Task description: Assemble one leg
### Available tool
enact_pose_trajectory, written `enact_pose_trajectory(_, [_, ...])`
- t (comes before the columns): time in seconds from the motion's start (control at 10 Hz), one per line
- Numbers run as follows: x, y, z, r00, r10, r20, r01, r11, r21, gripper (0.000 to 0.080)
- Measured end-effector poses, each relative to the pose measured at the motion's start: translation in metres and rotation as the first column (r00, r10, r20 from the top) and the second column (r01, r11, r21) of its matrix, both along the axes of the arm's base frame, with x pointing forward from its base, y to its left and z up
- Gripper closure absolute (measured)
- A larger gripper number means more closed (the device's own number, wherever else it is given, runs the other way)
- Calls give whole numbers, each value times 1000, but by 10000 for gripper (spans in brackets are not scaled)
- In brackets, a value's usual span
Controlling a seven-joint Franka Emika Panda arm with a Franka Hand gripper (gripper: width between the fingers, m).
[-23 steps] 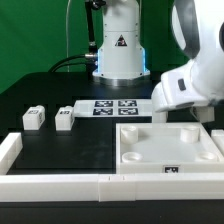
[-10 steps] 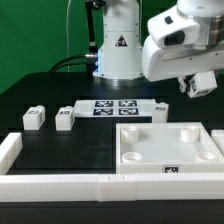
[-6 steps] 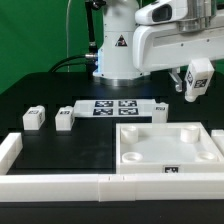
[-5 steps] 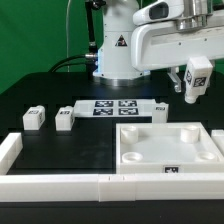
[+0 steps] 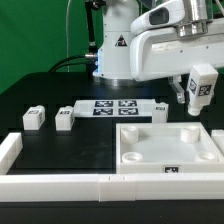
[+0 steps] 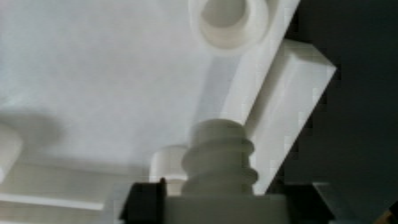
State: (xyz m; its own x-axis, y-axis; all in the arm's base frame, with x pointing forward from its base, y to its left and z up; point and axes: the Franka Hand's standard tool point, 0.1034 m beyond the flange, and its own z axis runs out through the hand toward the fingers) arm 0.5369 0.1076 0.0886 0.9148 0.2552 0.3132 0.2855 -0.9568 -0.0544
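My gripper (image 5: 199, 84) is shut on one leg (image 5: 203, 91), a small white block with a black-and-white tag. It holds the leg in the air above the far right corner of the large white square panel (image 5: 166, 157). In the wrist view the leg's ridged end (image 6: 222, 152) sticks out between the dark fingers (image 6: 146, 200), over the panel's surface (image 6: 107, 80) and near a round corner socket (image 6: 231, 20). Two more legs (image 5: 34, 118) (image 5: 65, 118) lie on the table at the exterior view's left. A third (image 5: 160, 107) lies by the marker board.
The marker board (image 5: 113, 106) lies flat in front of the robot base (image 5: 118, 50). A low white wall (image 5: 60, 186) runs along the table's front edge, with a white block (image 5: 8, 150) at the exterior view's left end.
The arm rose from low behind the panel's far right corner with the leg in the gripper. It turned the leg more upright, and over the last half second shifted it slightly down and right.
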Motion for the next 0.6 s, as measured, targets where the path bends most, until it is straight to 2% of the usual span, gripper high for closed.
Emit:
enact_pose_trajectory(0.4, [-2, 0, -1, 1000, 1, -3, -1, 1000, 0, 508])
enact_pose_trajectory(0.5, [1, 0, -4, 1000, 13, -2, -13, 1000, -2, 508])
enact_pose_trajectory(0.6, [17, 1, -15, 1000, 29, 1, -29, 1000, 2, 508])
